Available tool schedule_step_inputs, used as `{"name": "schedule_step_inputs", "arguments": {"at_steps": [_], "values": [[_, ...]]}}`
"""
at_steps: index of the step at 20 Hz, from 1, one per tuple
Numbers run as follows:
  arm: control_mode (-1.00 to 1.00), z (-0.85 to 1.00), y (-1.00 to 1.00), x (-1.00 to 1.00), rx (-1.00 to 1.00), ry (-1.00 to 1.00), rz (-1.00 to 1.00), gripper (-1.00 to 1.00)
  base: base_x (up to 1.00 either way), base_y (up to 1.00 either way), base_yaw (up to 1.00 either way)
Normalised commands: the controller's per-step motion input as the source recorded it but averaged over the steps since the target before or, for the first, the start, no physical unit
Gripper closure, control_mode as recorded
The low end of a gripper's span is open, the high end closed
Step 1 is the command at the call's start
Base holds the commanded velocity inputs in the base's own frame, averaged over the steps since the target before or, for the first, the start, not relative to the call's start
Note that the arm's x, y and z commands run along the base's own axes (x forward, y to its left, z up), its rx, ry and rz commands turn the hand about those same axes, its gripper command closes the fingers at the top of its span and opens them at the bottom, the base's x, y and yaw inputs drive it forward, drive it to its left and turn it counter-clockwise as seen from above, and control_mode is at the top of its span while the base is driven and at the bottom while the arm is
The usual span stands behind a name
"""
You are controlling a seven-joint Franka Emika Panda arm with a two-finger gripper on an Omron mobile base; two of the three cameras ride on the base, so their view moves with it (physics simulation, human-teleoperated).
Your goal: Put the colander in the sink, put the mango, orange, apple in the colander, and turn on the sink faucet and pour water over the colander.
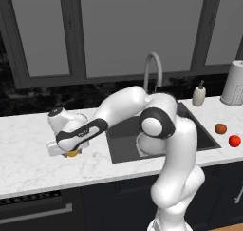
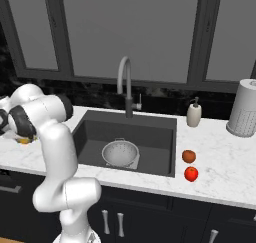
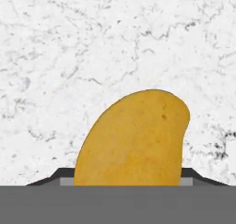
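Left base view: arm swung out low over the white marble counter (image 1: pixel 28 144), gripper (image 1: pixel 71 151) pressed down onto the mango (image 1: pixel 72 153), of which just a yellow-orange sliver peeks out beneath the hand. Well off to the far side from the gripper, beyond the sink (image 1: pixel 123 144), orange (image 1: pixel 220 128) and apple (image 1: pixel 234 140) lying close together on the counter, not yet fetched. Sink faucet (image 1: pixel 153 71) arching over the basin behind the arm; no stream running from it. Colander partly hidden behind the elbow here.

Right base view: colander (image 2: pixel 120 153) sitting upright on the sink (image 2: pixel 150 132) floor, bowl up, so likely placed ready to receive fruit. Nothing inside it yet. Gripper (image 2: pixel 22 138) at the far edge of the frame, away from the basin, a bit of mango (image 2: pixel 24 140) showing under it. Orange (image 2: pixel 188 156) and apple (image 2: pixel 191 174) on the counter across the sink from the gripper. Sink faucet (image 2: pixel 125 82) dry, lever untouched by the look of it.

Hand view: mango (image 3: pixel 133 140) directly ahead and very close, lying on the marble, rising between the two dark finger tips (image 3: pixel 62 174) at either flank. Jaws partly drawn in, seemingly snug against the fruit's sides; a grasp low and centred on the body, judged best for a rounded thing prone to rolling. Not yet lifted off the counter.
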Motion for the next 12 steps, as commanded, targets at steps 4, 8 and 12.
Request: {"name": "schedule_step_inputs", "arguments": {"at_steps": [4,8,12], "values": [[-1.00,0.17,-1.00,0.00,0.00,0.00,-0.30,1.00,0.00,0.00,0.00],[-1.00,0.07,-1.00,0.11,0.00,0.00,-0.37,1.00,0.00,0.00,0.00],[-1.00,0.01,-1.00,0.26,-0.01,0.00,-0.39,1.00,0.00,0.00,0.00]]}}
